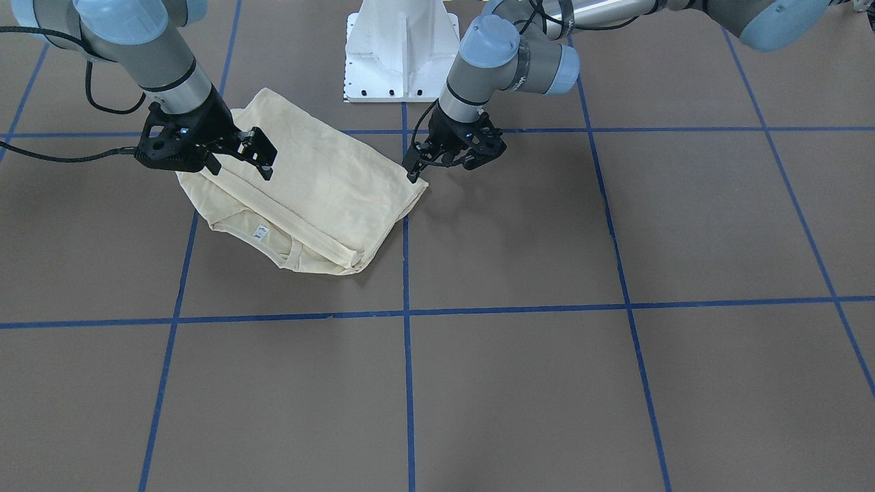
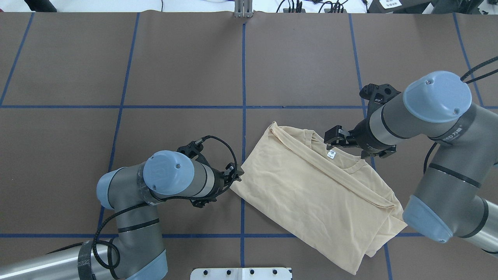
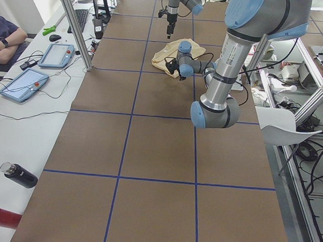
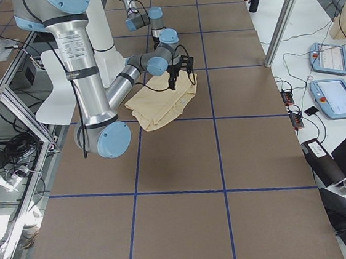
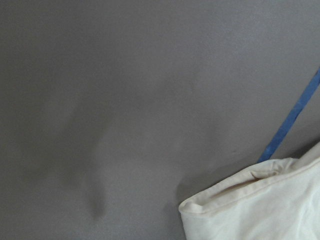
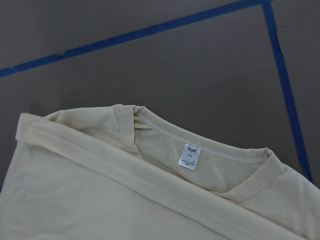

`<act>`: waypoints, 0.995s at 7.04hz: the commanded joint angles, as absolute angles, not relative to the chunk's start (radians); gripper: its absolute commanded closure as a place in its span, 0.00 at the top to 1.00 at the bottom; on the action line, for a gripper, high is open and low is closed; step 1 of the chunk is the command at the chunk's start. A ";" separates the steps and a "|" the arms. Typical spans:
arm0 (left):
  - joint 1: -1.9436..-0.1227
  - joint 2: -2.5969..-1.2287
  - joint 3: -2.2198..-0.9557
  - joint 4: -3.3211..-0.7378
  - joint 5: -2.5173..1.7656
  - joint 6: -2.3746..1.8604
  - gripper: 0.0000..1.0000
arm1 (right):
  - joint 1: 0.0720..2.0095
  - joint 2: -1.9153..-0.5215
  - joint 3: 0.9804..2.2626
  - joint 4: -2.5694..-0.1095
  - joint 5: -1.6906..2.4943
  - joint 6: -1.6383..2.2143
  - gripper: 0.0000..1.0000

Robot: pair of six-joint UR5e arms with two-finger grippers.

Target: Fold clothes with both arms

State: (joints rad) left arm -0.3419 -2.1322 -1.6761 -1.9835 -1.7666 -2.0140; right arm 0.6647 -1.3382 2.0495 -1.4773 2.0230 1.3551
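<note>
Cream T-shirt [image 1: 321, 188] beneath right gripper [image 1: 240, 164], jaws spread; left gripper [image 1: 413, 173] jaws open, empty.

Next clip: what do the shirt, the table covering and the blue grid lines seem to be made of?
Shirt: thin matte knit, probably cotton jersey; soft creases, stitched ribbed neckline. Table covering: smooth matte grey-brown sheet, perhaps paper or vinyl; no weave shows. Blue grid lines: likely adhesive tape; flat strips with slightly uneven edges.

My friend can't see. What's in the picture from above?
A folded cream T-shirt lies on a brown table with blue lines. The left gripper is at one corner; the right gripper hovers near the white neck label.
</note>
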 commanded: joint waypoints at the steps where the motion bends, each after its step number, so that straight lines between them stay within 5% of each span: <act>1: -0.345 -2.151 -1.667 -1.983 -1.756 -2.011 0.95 | 0.666 -1.339 2.049 -1.477 2.023 1.355 1.00; 7: -0.345 -2.189 -1.603 -1.985 -1.733 -2.005 0.90 | 0.667 -1.338 2.051 -1.477 2.025 1.355 1.00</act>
State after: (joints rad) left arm -0.3452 -2.1876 -1.6080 -1.9845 -1.7338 -2.0054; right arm 0.6672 -1.3376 2.0509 -1.4772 2.0249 1.3545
